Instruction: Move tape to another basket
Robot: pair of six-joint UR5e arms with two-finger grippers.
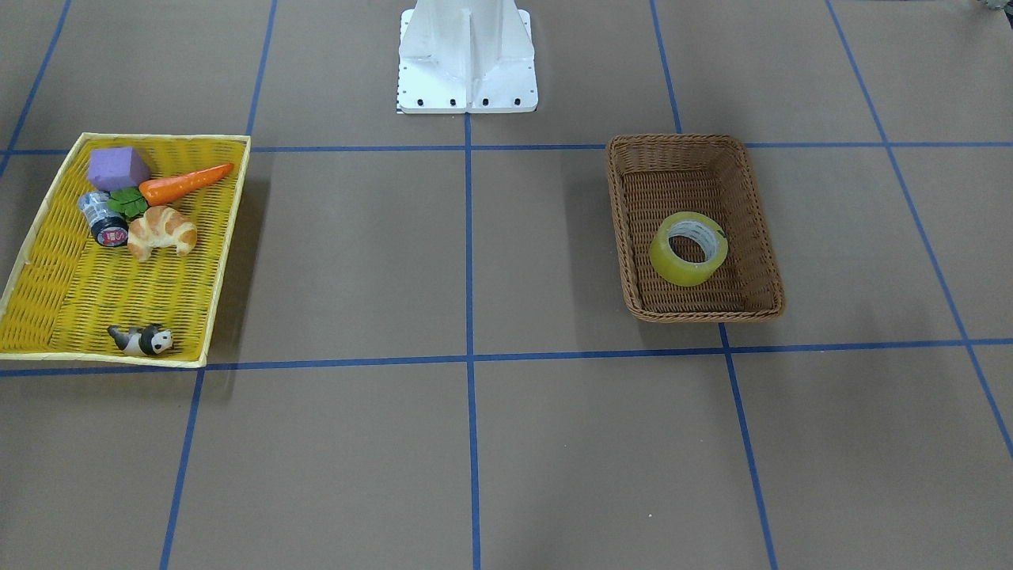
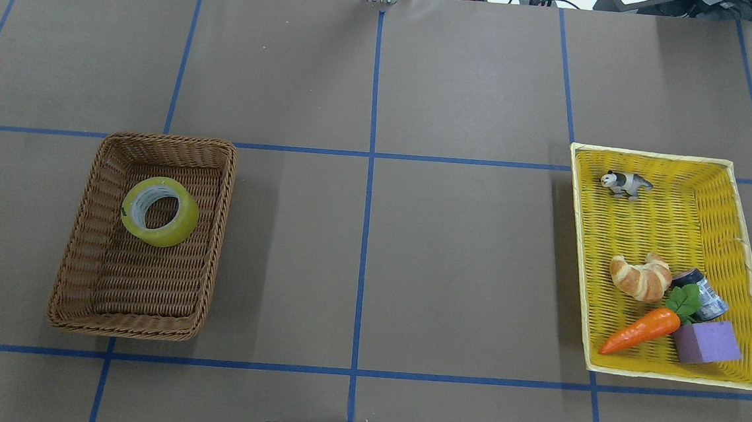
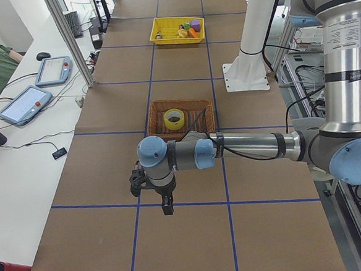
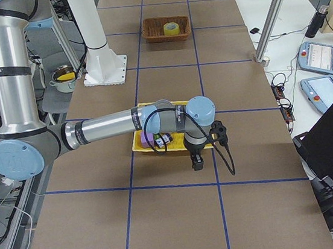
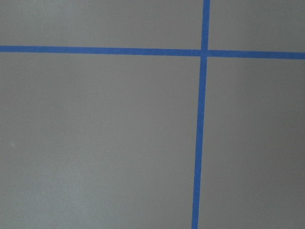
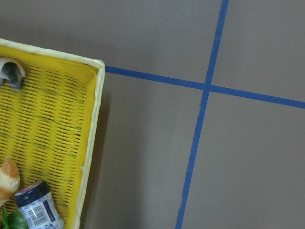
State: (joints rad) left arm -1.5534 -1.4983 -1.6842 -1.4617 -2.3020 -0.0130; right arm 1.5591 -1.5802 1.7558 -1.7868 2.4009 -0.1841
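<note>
The yellow-green tape roll (image 1: pixel 673 266) lies inside the deep brown wicker basket (image 1: pixel 708 314), on the robot's left side of the table. It also shows in the overhead view (image 2: pixel 180 228), within the basket (image 2: pixel 123 330). My left gripper (image 3: pixel 168 209) shows only in the exterior left view, hanging over bare table well short of the basket (image 3: pixel 157 106) and tape (image 3: pixel 175 125). My right gripper (image 4: pixel 197 164) shows only in the exterior right view, just beside the yellow tray. I cannot tell whether either gripper is open or shut.
The shallow yellow tray (image 2: pixel 581 252) on the robot's right holds a croissant (image 2: pixel 641 277), a carrot (image 2: pixel 639 330), a purple block (image 2: pixel 707 342), a small silver-black can (image 2: pixel 707 300) and a panda figure (image 2: pixel 626 183). The white robot base (image 1: pixel 467 55) stands between the two containers.
</note>
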